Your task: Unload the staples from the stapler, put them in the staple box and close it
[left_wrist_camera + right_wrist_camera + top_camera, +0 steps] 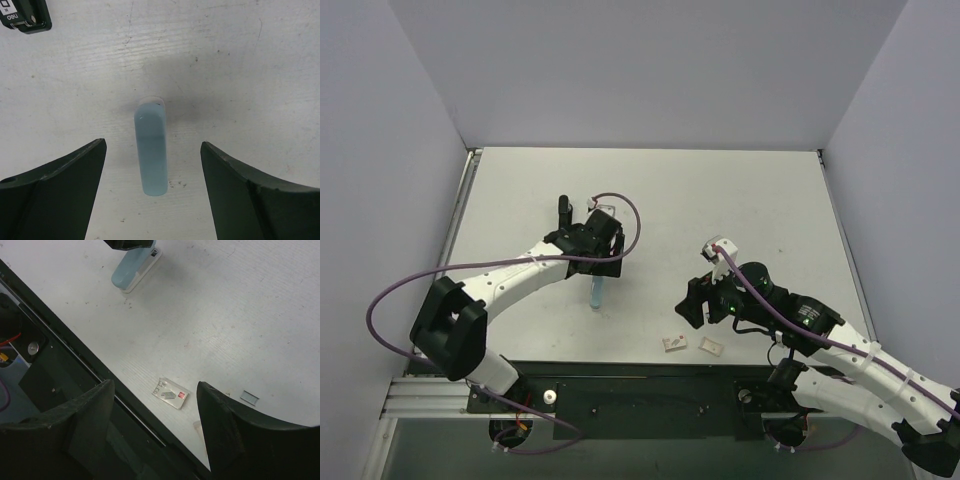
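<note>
A light blue stapler (596, 294) lies closed on the white table, its rounded end toward the near edge. My left gripper (597, 262) hovers above it, open and empty. In the left wrist view the stapler (151, 152) lies lengthwise between the spread fingers (60, 185) without touching them. My right gripper (695, 305) is open and empty, high over the near table edge. In the right wrist view (154, 390) a small clear staple box (170, 394) lies just beyond the gap, and a short strip of staples (249, 397) lies to its right. The stapler (132, 267) shows at the top.
A black object with a white label (24, 15) stands beyond the stapler to the left, and also shows in the top view (563, 212). Two small box pieces (673, 343) (710, 346) lie near the dark front rail (640, 385). Grey walls enclose the table.
</note>
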You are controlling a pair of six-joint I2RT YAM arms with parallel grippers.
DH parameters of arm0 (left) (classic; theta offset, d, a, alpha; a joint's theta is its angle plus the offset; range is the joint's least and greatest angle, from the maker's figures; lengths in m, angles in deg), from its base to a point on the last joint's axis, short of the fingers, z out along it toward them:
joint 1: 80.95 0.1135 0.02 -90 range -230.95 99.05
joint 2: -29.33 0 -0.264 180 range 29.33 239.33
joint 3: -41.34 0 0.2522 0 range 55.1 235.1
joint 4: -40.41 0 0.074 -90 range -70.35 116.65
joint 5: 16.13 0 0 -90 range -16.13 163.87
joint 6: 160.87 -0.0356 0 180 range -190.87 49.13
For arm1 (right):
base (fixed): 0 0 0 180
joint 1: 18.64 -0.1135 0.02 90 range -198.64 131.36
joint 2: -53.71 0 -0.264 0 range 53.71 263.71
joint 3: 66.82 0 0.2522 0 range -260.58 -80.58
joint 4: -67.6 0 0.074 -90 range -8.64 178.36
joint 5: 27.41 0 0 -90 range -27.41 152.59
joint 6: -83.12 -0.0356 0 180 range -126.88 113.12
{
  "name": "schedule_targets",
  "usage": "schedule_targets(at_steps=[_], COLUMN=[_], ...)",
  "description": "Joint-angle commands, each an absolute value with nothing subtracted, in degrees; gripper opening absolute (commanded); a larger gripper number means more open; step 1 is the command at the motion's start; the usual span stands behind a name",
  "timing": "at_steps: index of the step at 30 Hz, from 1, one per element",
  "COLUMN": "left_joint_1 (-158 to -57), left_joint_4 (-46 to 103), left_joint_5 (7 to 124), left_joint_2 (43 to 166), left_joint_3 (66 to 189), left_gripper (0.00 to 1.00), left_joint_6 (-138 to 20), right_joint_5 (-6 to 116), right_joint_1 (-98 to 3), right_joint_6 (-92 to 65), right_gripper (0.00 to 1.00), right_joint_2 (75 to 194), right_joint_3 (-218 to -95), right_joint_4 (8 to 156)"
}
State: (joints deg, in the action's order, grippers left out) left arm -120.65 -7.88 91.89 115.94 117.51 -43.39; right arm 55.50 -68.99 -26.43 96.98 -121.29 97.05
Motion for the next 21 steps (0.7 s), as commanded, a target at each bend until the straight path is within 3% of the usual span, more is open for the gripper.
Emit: schedule_targets(at_steps=[1,12,18,21], left_joint_1=[-120.94,-120.85,-120.76,-120.85], left_joint_4=[-6.76,-5.00,-3.50,-3.24], left_joint_5=[94.61,93.82,93.47,93.55], left_joint_2=[117.39,121.78,122.93,123.11], left_joint_3=[116.63,114.96,114.08,113.99], left_gripper=[0.87,0.82,0.72,0.61], left_joint_6=[-41.34,-40.29,-40.29,-40.46], right_joint_5=[55.21,55.21,55.65,55.56], right_joint_1=[-69.62,-69.80,-69.88,-69.89], right_joint_6=[-27.00,-27.44,-27.44,-27.44], right_gripper=[0.62,0.62,0.62,0.62], right_joint_2=[97.13,99.41,99.77,100.21], right_joint_3=[-120.92,-120.49,-120.31,-120.40], right_joint_4=[97.54,95.52,95.16,94.90])
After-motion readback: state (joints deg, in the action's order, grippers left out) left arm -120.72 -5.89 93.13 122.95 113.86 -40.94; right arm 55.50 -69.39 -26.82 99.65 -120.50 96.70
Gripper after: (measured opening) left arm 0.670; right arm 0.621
